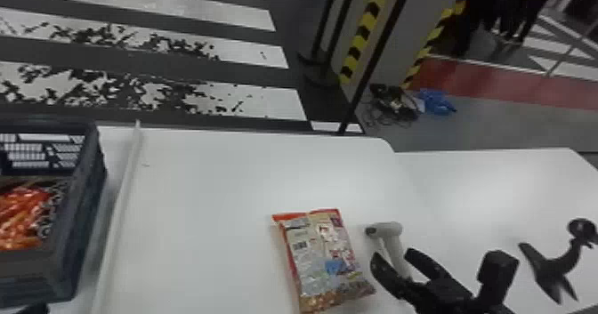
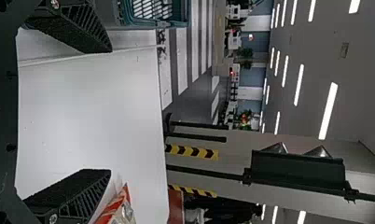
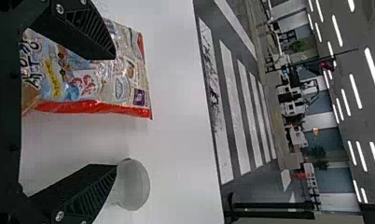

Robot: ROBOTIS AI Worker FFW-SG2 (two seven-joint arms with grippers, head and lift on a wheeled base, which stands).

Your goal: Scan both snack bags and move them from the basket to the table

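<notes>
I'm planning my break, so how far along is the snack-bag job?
One snack bag is on the table; whether it's scanned, I can't tell. Nothing looks gripped: the left tool and right tool are open, the right near the scanner. The orange bag in the basket remains.

a big indoor hall, a bit like a street, fat white crossing stripes on the dark floor, long bright lights on the grey ceiling, yellow and black stripes, green plants far off, a white table up close
</notes>
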